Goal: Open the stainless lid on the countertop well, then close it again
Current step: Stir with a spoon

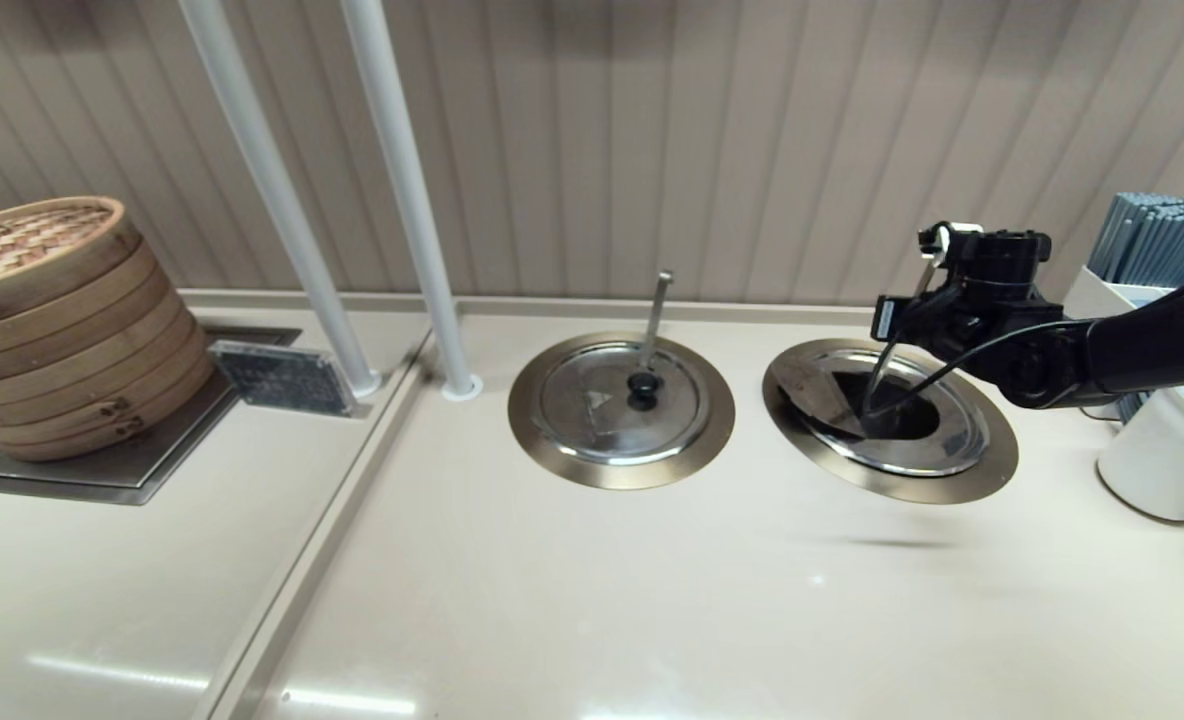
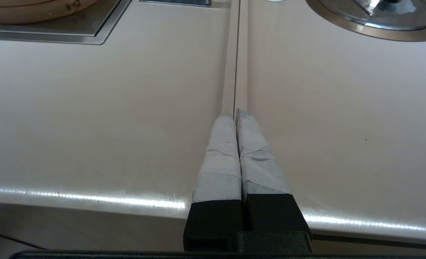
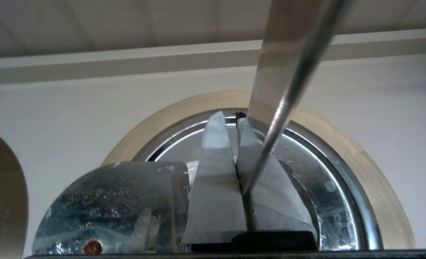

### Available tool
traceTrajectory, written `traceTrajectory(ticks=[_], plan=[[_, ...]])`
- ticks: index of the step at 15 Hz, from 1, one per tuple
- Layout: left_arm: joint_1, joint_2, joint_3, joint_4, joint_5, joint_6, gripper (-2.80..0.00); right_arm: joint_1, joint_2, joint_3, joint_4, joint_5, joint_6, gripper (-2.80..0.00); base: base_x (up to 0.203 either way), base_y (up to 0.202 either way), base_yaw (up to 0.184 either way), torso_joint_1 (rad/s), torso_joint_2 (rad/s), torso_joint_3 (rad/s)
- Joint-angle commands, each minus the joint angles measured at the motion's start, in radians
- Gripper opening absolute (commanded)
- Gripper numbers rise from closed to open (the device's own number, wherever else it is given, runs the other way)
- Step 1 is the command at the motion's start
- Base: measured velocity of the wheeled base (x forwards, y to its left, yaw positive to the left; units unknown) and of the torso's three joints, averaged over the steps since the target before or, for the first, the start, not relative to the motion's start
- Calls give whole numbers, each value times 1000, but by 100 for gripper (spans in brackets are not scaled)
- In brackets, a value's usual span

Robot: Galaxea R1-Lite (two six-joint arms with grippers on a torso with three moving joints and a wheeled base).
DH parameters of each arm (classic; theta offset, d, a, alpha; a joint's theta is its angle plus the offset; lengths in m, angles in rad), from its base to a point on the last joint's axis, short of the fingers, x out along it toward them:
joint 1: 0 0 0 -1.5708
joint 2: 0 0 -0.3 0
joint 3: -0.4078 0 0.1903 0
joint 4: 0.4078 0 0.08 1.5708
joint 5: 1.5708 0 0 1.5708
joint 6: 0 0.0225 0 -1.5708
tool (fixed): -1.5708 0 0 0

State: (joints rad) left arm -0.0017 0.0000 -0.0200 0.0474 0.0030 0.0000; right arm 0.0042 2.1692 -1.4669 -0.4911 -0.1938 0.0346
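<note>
The stainless lid (image 1: 820,392) was seen tilted up at the left of the countertop well (image 1: 992,455). The right gripper (image 3: 231,122), fingers nearly together, was seemingly holding a thin piece of metal. The lid could be dropped if its notch snagged the ladle handle (image 1: 882,370).

beige countertop (image 1: 572,600) — two ringed wells, bamboo steamer (image 1: 52,320), white canisters (image 1: 1152,460).
</note>
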Motion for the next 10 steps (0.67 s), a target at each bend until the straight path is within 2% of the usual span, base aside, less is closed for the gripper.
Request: traceTrajectory(ticks=[1,3,5,8,10], plan=[[0,0,0,0,2,0,-280,-2,-44,40,14,-2,-53,-280,0,0,0,0,0,0],[0,0,0,0,1,0,-280,-22,-42,86,11,-4,-157,-280,0,0,0,0,0,0],[0,0,0,0,0,0,-280,-32,-10,78,11,-8,-174,-280,0,0,0,0,0,0],[0,0,0,0,2,0,-280,-33,62,-11,-8,-37,-138,-280,0,0,0,0,0,0],[0,0,0,0,1,0,-280,-7,55,-27,-32,-47,-44,-280,0,0,0,0,0,0]])
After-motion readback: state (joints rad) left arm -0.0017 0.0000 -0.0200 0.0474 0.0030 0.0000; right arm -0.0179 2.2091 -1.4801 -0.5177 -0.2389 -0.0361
